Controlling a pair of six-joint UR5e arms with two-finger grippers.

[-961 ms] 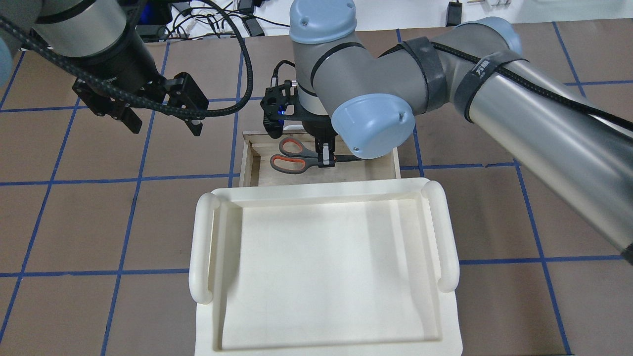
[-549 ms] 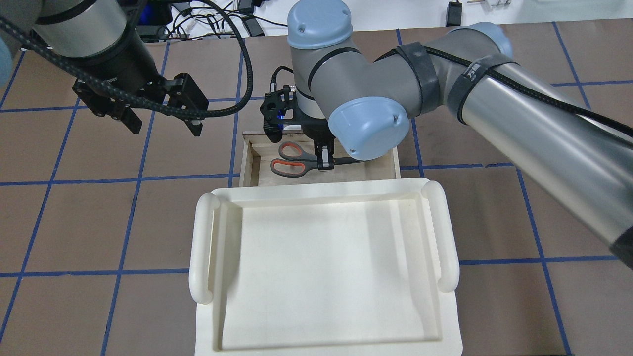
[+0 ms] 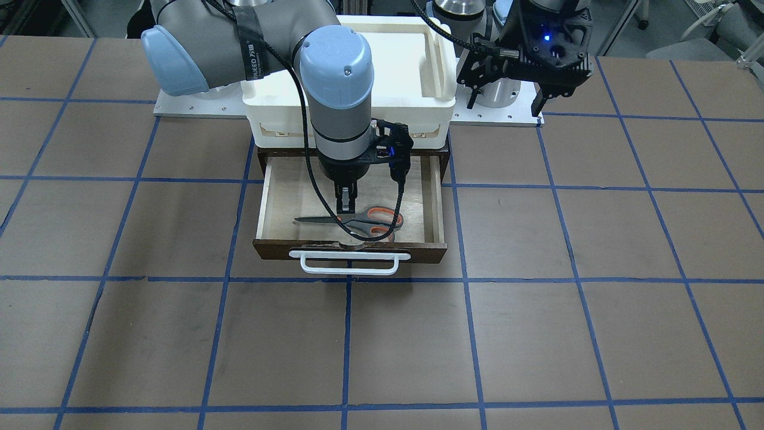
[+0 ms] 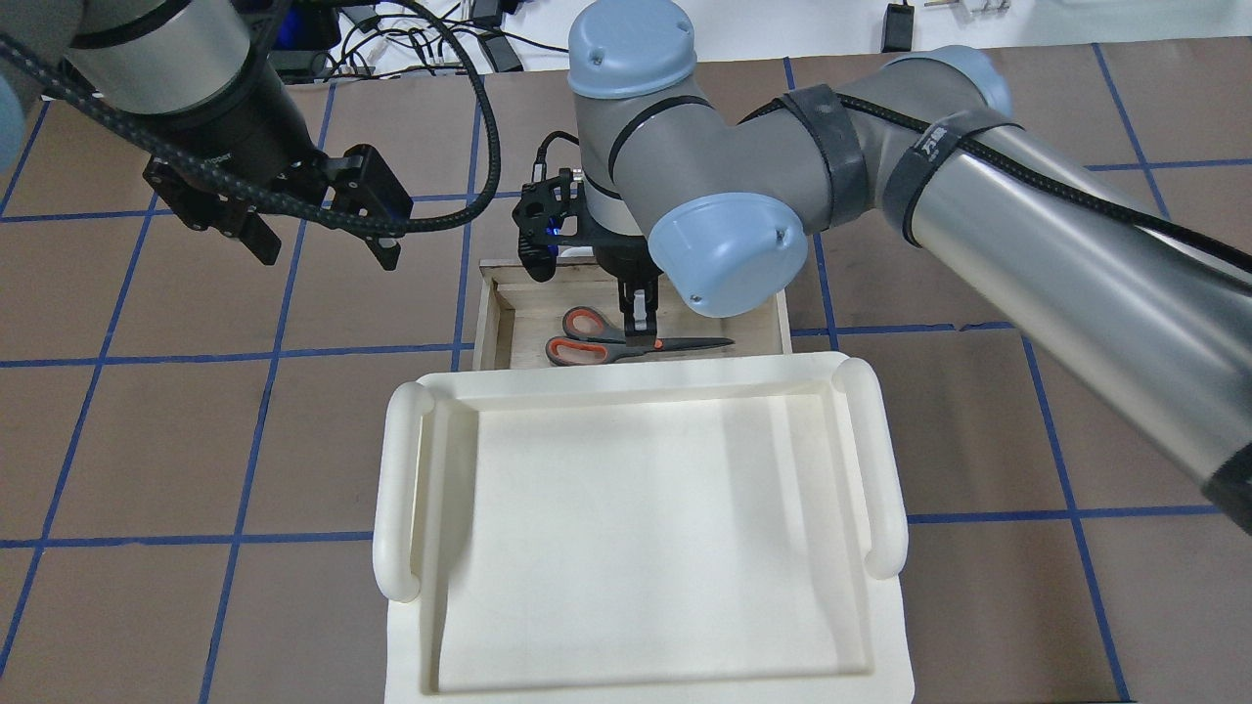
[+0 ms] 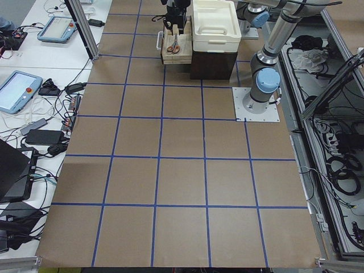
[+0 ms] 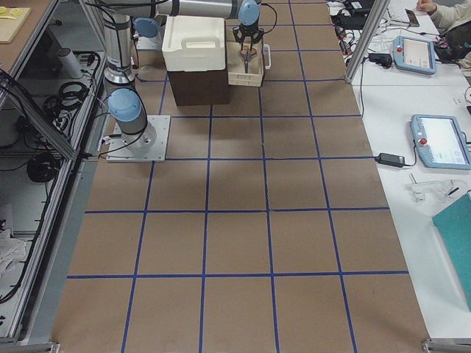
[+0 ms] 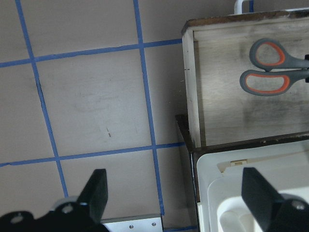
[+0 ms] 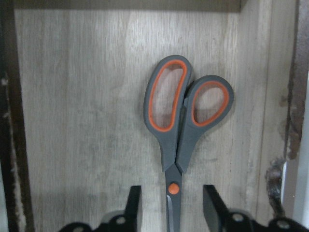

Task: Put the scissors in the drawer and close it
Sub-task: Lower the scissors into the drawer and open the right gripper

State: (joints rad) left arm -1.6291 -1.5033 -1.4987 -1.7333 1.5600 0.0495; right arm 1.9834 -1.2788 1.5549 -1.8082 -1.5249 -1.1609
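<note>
From the front, the drawer (image 3: 271, 203) stands pulled out beneath the white tray (image 3: 346, 116), its handle (image 3: 349, 263) facing bare surface (image 3: 418, 334). The scissors (image 3: 358, 222) lie flat on the drawer floor close to the front wall. My right claw (image 3: 345, 205) hangs over their pivot, and its cable loops down across the loops. The left claw (image 3: 506, 103) sits high beside the tray, well apart.

Overhead, the tray rim (image 4: 626, 383) hides the drawer's rear, so only a strip of floor shows, with the scissors (image 4: 626, 344) in it. The right wrist overhangs that strip's far corner.

The left wrist view shows the left claw (image 7: 177, 193) spread wide over bare surface, with the drawer's side wall (image 7: 190, 87) just beside it.

In the right wrist view the right claw (image 8: 171, 205) is parted, a finger on each side of the pivot and touching neither. Pale floor (image 8: 87, 121) lies free on both sides up to the walls.

The side views are too small to add anything.
</note>
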